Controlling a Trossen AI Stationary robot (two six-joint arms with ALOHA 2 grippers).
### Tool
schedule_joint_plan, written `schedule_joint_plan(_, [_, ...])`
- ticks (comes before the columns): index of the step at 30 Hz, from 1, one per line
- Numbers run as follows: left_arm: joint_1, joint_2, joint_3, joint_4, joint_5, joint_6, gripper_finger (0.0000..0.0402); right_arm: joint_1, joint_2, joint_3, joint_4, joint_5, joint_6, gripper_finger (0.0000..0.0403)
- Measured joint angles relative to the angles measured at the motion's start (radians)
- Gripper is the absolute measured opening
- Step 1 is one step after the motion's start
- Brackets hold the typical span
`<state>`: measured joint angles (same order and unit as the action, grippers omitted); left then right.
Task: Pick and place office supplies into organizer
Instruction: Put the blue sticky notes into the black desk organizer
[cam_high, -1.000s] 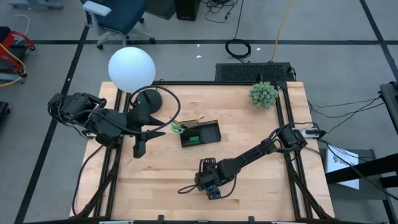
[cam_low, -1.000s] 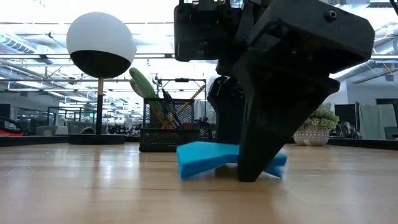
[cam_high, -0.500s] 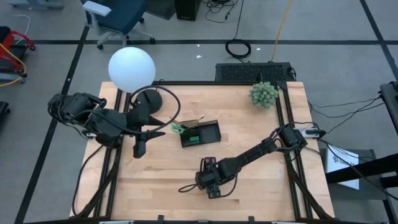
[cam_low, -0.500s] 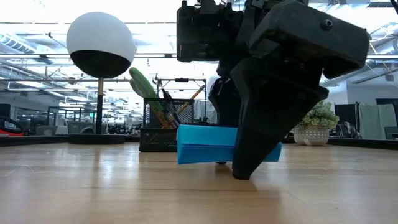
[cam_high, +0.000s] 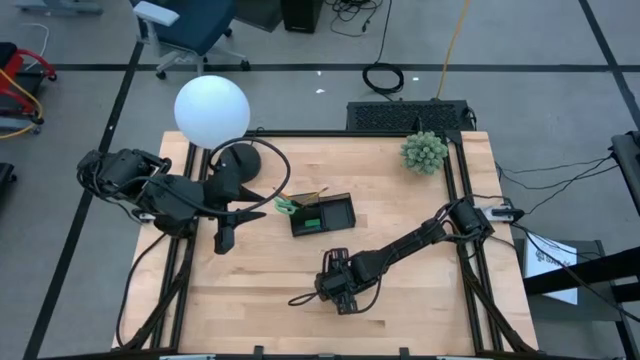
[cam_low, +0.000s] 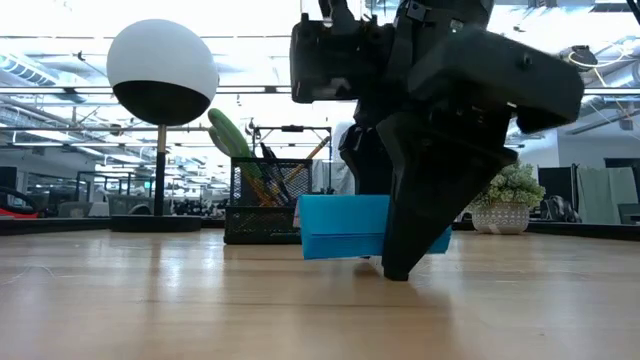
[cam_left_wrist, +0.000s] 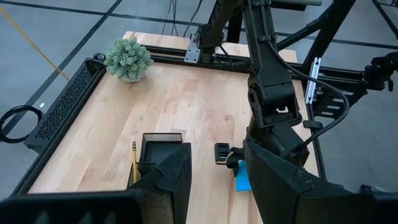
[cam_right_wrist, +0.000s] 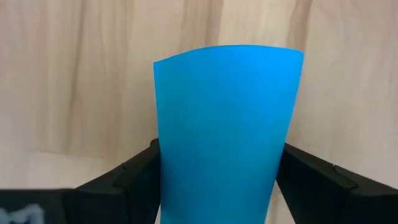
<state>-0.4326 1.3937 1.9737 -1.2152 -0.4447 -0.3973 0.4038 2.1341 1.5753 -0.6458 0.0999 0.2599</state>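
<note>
The right fingers are pinching the blue pad from both sides, and in the low view the pad is hanging just clear of the table at centre frame. The right gripper is sitting at lower centre of the high view. The left gripper is hovering at centre left, its fingers standing apart with nothing between them. The organizer is lying at the middle of the light wooden table, with scissors at its left end. A white globe lamp is standing at upper left and a fuzzy plant at upper right. Grey floor is surrounding the table, with an office chair at the top.
</note>
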Motion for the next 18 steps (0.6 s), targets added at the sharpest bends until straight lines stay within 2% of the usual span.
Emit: schedule_joint_plan(18, [0.0,0.0,0.0,0.0,0.0,0.0,0.0145,-0.052,-0.121,0.001,-0.075,0.005,-0.046,0.0253])
